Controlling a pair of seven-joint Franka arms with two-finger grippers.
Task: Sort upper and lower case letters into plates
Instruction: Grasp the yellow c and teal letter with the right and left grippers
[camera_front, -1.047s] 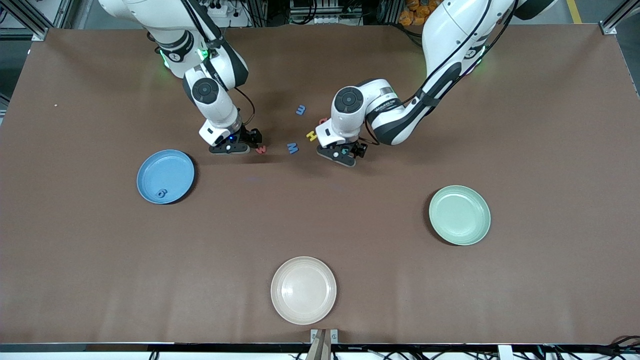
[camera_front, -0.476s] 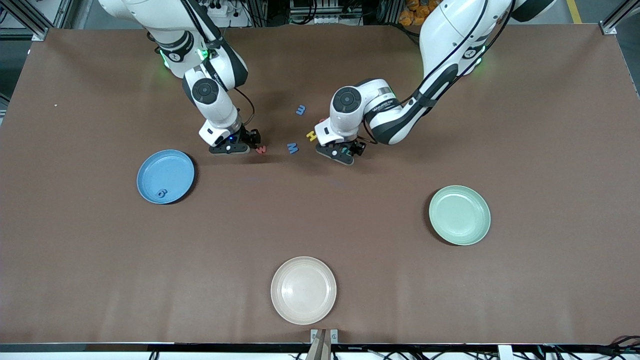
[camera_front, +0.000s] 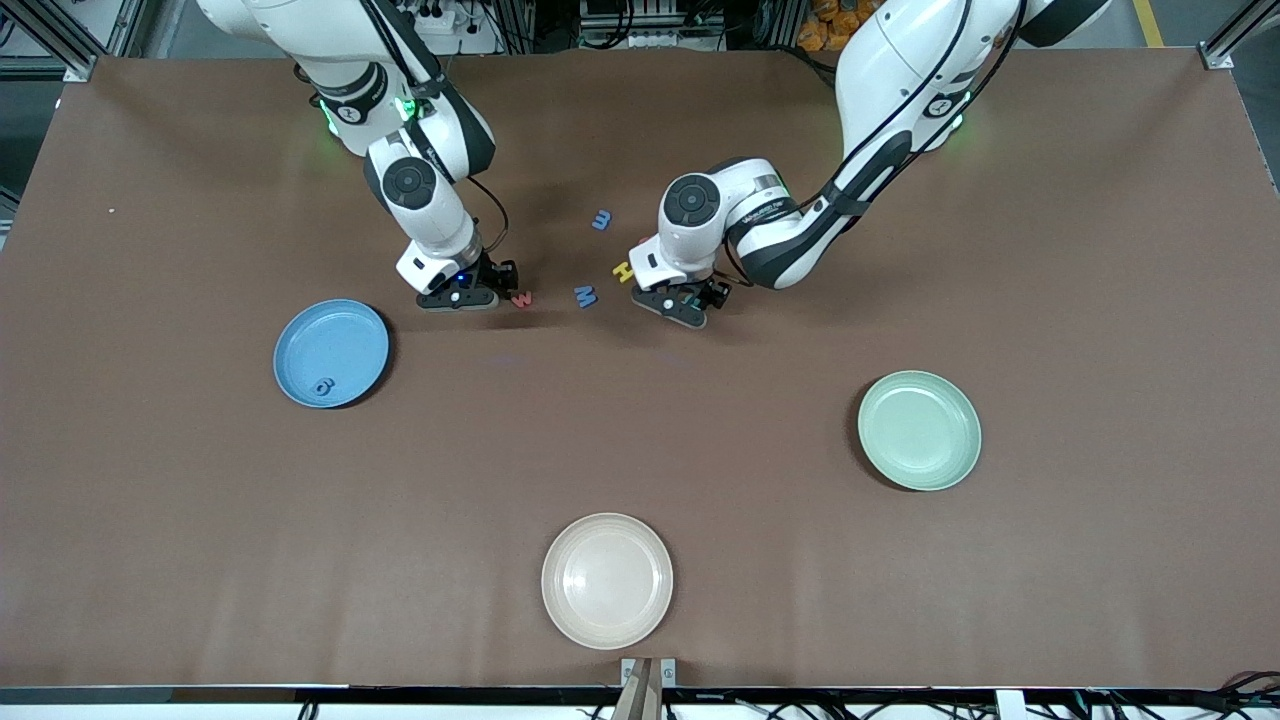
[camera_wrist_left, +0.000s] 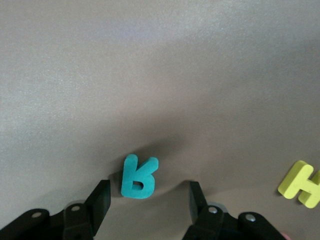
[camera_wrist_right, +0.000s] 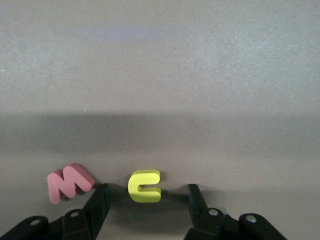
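Both arms reach down to the middle of the brown desk (camera_front: 200, 560), a little above the centre of the front view.

The left end effector (camera_wrist_left: 149, 200) sits low over a teal letter (camera_wrist_left: 138, 177). Its 2 fingers (camera_wrist_left: 102, 200) stand apart on either side of the letter with a gap on each side, so nothing is gripped. A yellow H (camera_wrist_left: 300, 184) lies nearby at the edge of the left wrist view; in the front view it shows just beside the wrist (camera_front: 624, 271).

The right end effector (camera_wrist_right: 147, 202) is down at a yellow C (camera_wrist_right: 145, 186), which lies between its spread fingers (camera_wrist_right: 100, 202) without touching them. A red W (camera_wrist_right: 67, 182) lies right against 1 fingertip; in the front view it shows beside the black fingers (camera_front: 522, 298).

Between the 2 arms lie a blue M (camera_front: 585, 295) and, higher in the frame, another blue letter (camera_front: 601, 219).

The blue plate (camera_front: 350, 340) sits at centre-left of the front view with 1 small blue letter (camera_front: 322, 386) in it. The mint green plate (camera_front: 919, 430) sits at centre-right. A cream plate (camera_front: 607, 580) sits at bottom centre.
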